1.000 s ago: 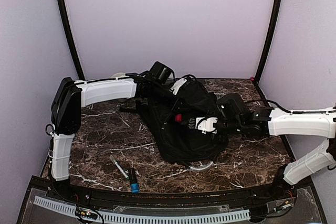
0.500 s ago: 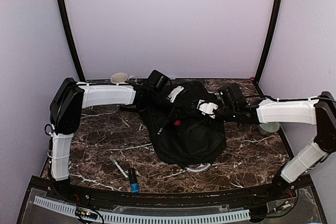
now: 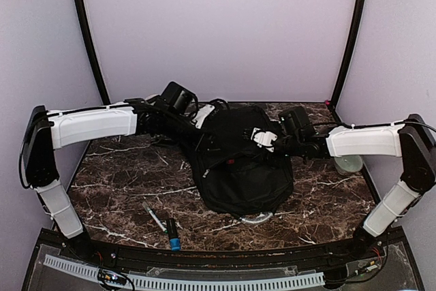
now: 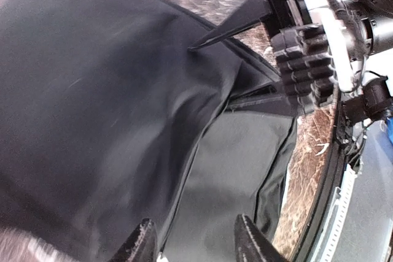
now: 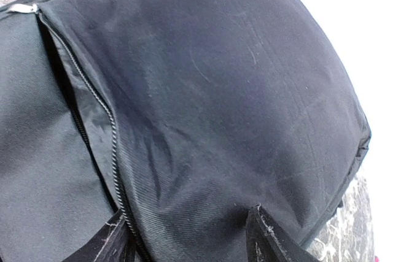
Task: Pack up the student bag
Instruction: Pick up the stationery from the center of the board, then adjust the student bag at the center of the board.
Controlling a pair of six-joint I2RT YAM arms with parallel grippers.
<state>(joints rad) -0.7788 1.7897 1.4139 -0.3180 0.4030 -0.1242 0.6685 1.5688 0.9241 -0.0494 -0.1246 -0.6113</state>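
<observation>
Both claws have just let go: we see the left gripper (image 4: 193, 237) and right gripper (image 5: 190, 228) spread and empty over the student bag (image 3: 242, 172), slumped mid-way across the table (image 3: 116, 175), so we judge the pen (image 3: 154, 216) and marker (image 3: 173, 234) near the front edge still unpacked.

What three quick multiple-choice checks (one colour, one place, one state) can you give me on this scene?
1. The student bag is: A black; B red; C blue.
2. The blue-tipped marker lies: A on the bag; B on the table, nearer the arm bases than the bag; C in an end effector.
3. The right end effector is: A shut on a zipper; B shut on the marker; C open.
Key: A, its fabric is black in every view; B, it rests on bare marble in front of the bag; C, the fingers stand apart over the fabric, gripping nothing.
</observation>
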